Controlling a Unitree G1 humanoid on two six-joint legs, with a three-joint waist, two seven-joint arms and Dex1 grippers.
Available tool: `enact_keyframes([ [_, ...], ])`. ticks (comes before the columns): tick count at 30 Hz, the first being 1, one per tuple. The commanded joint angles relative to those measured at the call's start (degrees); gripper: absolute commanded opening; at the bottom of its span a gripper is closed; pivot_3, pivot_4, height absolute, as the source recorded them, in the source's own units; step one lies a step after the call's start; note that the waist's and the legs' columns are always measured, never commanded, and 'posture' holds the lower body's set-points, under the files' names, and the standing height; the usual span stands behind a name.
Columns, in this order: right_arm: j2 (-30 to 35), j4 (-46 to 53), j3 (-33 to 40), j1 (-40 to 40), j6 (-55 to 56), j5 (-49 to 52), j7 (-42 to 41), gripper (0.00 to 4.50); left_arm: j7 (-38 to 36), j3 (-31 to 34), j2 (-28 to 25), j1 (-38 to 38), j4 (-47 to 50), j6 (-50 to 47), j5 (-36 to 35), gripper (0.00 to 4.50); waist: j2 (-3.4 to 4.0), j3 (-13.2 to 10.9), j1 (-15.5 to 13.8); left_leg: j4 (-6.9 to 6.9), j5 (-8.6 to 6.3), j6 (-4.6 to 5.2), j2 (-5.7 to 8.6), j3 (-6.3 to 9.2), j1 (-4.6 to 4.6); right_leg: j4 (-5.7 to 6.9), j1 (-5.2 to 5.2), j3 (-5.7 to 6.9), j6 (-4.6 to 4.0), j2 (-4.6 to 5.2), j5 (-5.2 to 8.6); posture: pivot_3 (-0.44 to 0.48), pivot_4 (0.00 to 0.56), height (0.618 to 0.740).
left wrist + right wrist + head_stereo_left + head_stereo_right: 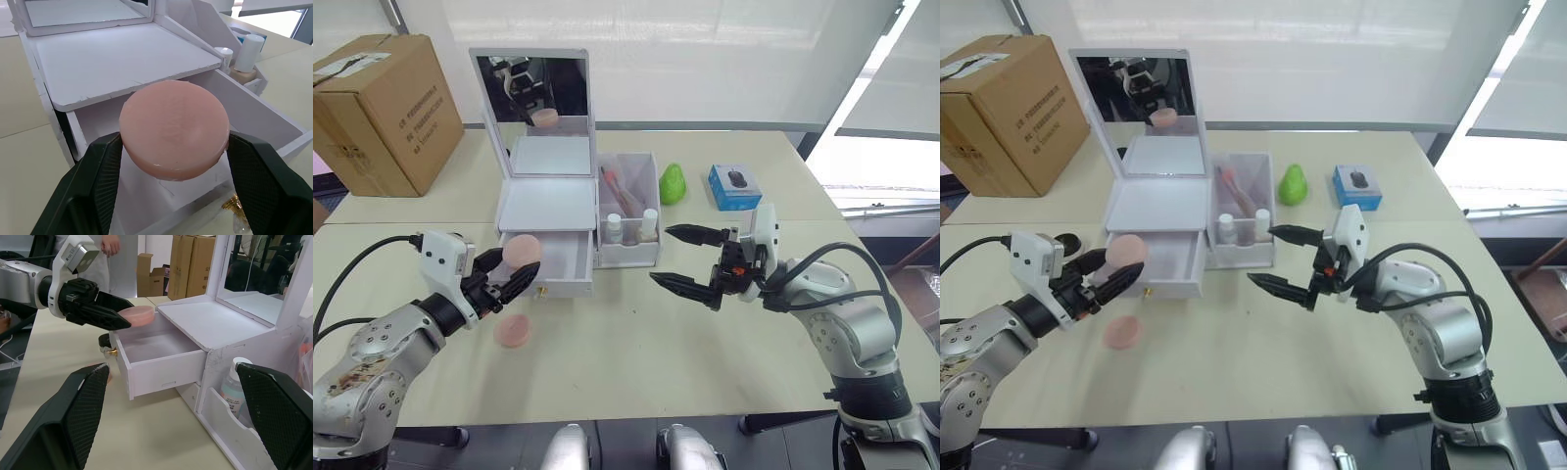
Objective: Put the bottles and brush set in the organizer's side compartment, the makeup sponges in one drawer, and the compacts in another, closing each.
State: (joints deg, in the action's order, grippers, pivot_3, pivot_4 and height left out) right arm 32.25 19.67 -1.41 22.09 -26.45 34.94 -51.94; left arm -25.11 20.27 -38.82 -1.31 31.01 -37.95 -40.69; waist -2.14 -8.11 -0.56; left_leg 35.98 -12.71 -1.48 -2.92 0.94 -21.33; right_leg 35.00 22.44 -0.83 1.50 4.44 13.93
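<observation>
Makeup sponges are split at this moment: one sponge (521, 252) sits clamped between the fingers of the left tool (509, 271), held over the front edge of the open drawer (563, 264) of the organizer (548, 191), while the second sponge (513, 331) lies on the worktop (636, 362) just in front of and below that arm. The right tool (690, 259) hangs near the organizer's right front with its jaws spread wide and nothing in them. Bottles (649, 223) and the brush set (625, 192) already stand in the side compartment (628, 211). The main risk is a release too close to the front wall, letting the sponge catch the lip and tip out onto the worktop. The pinch is only at the sponge's edges, so it could also slip or spring sideways on release.
</observation>
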Motion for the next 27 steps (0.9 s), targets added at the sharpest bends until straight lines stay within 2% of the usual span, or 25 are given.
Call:
enact_keyframes([
  [1, 0.41, 1.78, 1.05, 0.42, 0.31, 0.00, 0.30, 4.50, 1.23, 1.99, -0.10, 0.67, 0.11, -1.04, -0.13, 2.96, 0.00, 0.00, 0.00, 0.00, 0.00, 0.00, 0.00, 0.00, 0.00, 0.00, 0.01, 0.00, 0.00, 0.00, 0.00, 0.000, 0.150, 0.722],
  [15, 0.54, 2.05, 0.83, 0.01, -0.15, -0.77, 0.74, 4.50, 1.72, 5.57, -0.84, 2.18, 2.00, -4.58, -3.92, 2.96, -0.01, -0.02, -0.04, 0.00, 0.00, 0.00, 0.00, 0.00, -0.02, 0.00, 0.04, -0.01, 0.00, 0.00, 0.00, 0.000, 0.150, 0.722],
  [27, -0.57, 3.93, 0.29, -1.78, -0.34, -0.70, 2.96, 4.50, -4.08, 5.66, -7.96, 4.03, -0.79, -8.67, -5.56, 2.96, 0.04, -0.12, -0.09, -0.03, 0.00, -0.01, 0.00, 0.00, -0.06, -0.03, 0.13, -0.01, -0.01, 0.01, 0.00, 0.000, 0.150, 0.722],
])
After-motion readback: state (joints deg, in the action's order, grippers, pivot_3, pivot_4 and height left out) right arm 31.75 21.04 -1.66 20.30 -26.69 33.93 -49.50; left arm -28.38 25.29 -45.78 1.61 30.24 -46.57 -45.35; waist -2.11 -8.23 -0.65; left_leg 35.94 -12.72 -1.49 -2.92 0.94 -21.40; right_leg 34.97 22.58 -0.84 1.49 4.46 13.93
